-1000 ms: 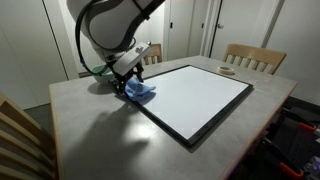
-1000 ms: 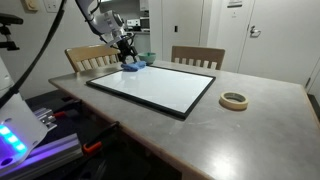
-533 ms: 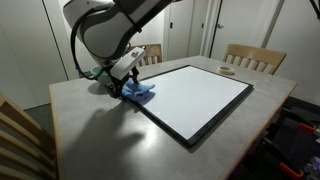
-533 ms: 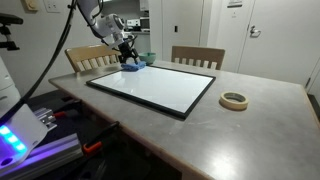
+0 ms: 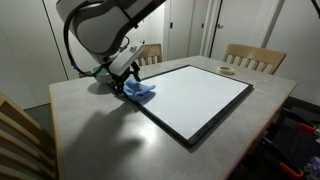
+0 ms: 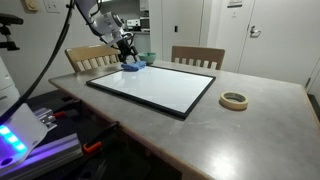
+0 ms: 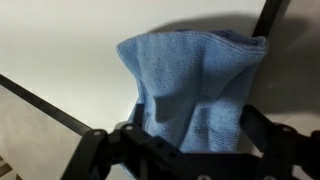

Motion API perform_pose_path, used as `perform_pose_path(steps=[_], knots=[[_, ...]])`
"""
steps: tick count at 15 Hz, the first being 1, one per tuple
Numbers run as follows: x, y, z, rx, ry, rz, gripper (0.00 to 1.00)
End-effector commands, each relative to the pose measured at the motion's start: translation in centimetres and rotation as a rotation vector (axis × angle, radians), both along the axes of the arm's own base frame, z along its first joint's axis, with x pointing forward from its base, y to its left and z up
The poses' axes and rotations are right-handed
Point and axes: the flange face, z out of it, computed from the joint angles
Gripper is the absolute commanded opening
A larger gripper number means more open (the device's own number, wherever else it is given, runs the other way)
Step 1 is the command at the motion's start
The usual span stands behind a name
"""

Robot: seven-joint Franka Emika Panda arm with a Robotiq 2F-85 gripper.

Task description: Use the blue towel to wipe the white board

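Jaws stand open at the blue towel (image 7: 195, 85). The wrist view shows the cloth bunched up from the dark fingers (image 7: 262, 128), with its folded hem uppermost.

The desk (image 5: 100, 140) is grey. It has broad bare margins in front of and beside the white board (image 5: 195, 95), which lies flat on it inside a black frame. The board's white face is nearly all open. Only the corner under the arm (image 5: 100, 25) is occupied, and there the towel (image 5: 138, 92) rests, lapping over the frame edge.

Wooden chairs stand at the far side of the desk in an exterior view (image 5: 255, 58), and two more chair backs show behind it in an exterior view (image 6: 197, 57).

A roll of tape (image 6: 234, 100) lies on the desk just off one short end of the board, well apart from the towel (image 6: 134, 66). It appears in both exterior views, small and distant in one (image 5: 228, 70).

Only the wrist view shows the fingers close up and the cloth's weave, with strips of black frame running off on either side of the towel. Only the exterior views show the board's full extent (image 6: 155, 88).
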Motion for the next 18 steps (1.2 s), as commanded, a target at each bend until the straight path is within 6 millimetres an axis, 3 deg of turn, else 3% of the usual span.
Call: perform_pose_path(steps=[1, 2, 3, 5, 6, 8, 14, 18], knots=[[-0.1, 0.7, 0.6, -0.066, 0.006, 0.027, 0.66], [-0.3, 0.9, 0.7, -0.076, 0.01, 0.031, 0.58], [-0.4, 1.0, 0.7, -0.081, 0.012, 0.033, 0.56], [-0.7, 1.4, 0.6, -0.084, 0.017, 0.038, 0.77], [-0.8, 1.5, 0.5, -0.084, 0.019, 0.038, 0.92], [-1.0, 1.7, 0.1, -0.087, 0.026, 0.04, 0.99], [-0.9, 1.3, -1.6, -0.086, -0.008, -0.015, 1.0], [0.2, 0.6, -1.4, -0.096, -0.063, -0.072, 1.0]])
